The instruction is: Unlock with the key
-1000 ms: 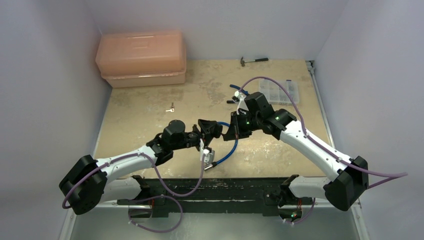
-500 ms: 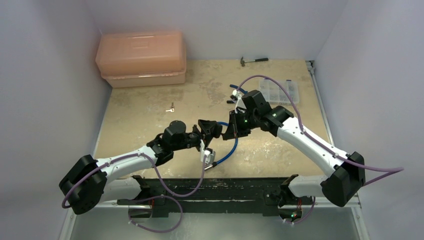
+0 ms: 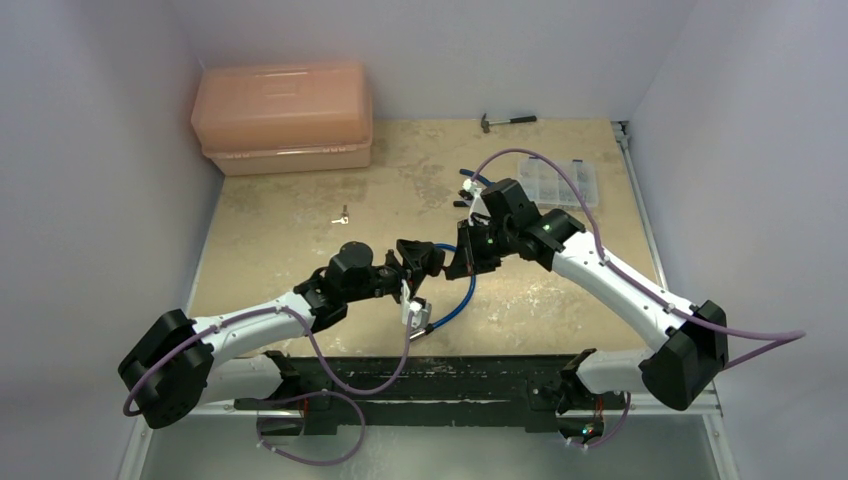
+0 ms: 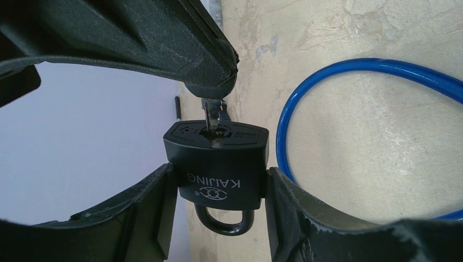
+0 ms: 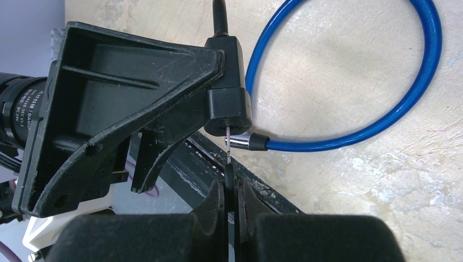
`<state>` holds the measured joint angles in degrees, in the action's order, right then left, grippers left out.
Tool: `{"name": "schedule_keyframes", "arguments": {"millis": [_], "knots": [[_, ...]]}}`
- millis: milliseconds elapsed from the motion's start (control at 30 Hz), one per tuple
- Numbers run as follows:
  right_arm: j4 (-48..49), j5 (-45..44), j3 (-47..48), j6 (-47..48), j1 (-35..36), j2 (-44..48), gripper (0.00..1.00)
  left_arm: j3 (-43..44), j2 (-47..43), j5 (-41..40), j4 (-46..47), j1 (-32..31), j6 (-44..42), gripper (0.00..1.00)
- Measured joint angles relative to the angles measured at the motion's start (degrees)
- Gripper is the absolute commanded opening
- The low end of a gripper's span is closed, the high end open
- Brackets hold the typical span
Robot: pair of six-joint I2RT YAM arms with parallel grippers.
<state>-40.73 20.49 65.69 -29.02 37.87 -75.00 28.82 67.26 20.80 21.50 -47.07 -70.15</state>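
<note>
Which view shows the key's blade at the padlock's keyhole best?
Left wrist: the key meets the keyhole of the padlock, seen close and face-on. The right wrist view shows the key only edge-on, as a thin blade pinched in the right gripper. The top external view is too distant to make it out.
</note>
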Motion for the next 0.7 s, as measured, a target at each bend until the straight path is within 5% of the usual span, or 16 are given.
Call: {"name": "schedule_keyframes", "arguments": {"millis": [700], "knots": [[-1.7, -2.8, 1.9, 2.9, 0.7, 0.0, 0.0, 0.2, 0.0, -0.6, 1.0, -0.4, 0.0, 0.0]]}}
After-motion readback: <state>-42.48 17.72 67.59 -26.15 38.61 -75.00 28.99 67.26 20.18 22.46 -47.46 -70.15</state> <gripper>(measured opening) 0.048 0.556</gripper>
